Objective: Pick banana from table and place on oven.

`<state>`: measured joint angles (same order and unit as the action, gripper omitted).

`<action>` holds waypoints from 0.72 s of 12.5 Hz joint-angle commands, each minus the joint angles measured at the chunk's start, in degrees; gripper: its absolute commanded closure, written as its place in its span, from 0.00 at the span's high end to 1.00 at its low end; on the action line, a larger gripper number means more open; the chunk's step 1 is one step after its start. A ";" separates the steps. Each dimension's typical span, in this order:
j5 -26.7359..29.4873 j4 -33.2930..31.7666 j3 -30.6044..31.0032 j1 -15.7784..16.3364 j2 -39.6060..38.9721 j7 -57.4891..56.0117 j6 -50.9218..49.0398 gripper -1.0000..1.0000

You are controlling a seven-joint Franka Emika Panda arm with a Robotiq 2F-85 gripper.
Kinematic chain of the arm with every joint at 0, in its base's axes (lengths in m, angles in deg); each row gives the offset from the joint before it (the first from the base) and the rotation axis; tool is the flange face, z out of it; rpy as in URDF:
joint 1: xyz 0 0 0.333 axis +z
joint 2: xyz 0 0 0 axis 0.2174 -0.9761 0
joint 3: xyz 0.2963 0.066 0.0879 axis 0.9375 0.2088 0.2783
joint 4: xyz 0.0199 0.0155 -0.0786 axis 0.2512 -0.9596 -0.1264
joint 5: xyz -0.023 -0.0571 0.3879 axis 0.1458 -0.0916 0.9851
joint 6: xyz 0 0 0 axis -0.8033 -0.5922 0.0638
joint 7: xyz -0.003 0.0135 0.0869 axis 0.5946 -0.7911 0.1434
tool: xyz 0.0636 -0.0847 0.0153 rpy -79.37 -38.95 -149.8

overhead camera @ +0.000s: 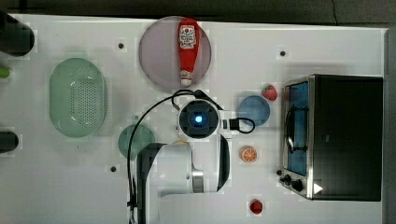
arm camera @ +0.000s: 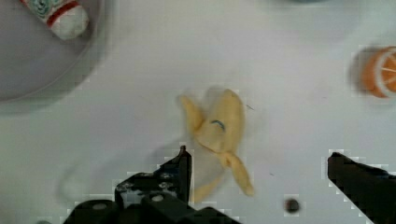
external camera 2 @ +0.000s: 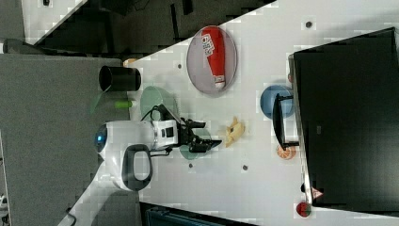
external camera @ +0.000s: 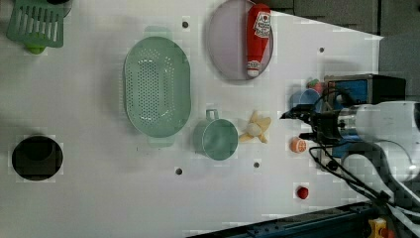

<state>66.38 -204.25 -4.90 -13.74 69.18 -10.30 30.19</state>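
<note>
Right now the gripper [arm camera: 259, 177] hangs over the table [overhead camera: 327, 42] with its jaws spread wide and nothing between them. In the wrist view the banana [arm camera: 218, 140] lies on the bare white surface in the gap ahead of the two black fingers [arm camera: 182, 170], untouched, its peel flaps splayed out around a pale core.

From the top view the arm's white body covers that spot, with just a sliver of yellow peeking out at its edge. The left view opens it up: the banana [external camera: 255, 129] sits just beside the green cup [external camera: 216, 138], on the left view's right of it, with the orange slice [external camera: 298, 145] farther right and the gripper [external camera: 297, 119] in the air beyond. The right view gives the clearest side look, with the gripper [external camera 2: 209, 134] raised and the banana [external camera 2: 234, 130] a short way past its fingertips, toward the oven [external camera 2: 348, 117].

Its long axis runs on a slant in the left view, from lower left up to upper right, two peel tips fanning away from the ketchup bottle [external camera: 257, 37] and plate [external camera: 223, 44]. The oven [overhead camera: 343, 137] stands well apart from it, at the top view's right edge, black top bare.
</note>
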 commanded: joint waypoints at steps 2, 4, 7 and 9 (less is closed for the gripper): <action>1.16 -0.97 0.70 0.49 -6.90 4.71 7.58 1.00; 1.16 -1.37 0.94 0.71 -9.57 9.16 9.09 1.00; 1.16 -1.39 1.64 0.81 -12.78 10.65 11.51 1.00; 1.16 -1.41 1.81 0.81 -14.36 10.65 13.11 1.00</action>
<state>67.36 -207.94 -3.00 -12.73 52.59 -3.28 43.06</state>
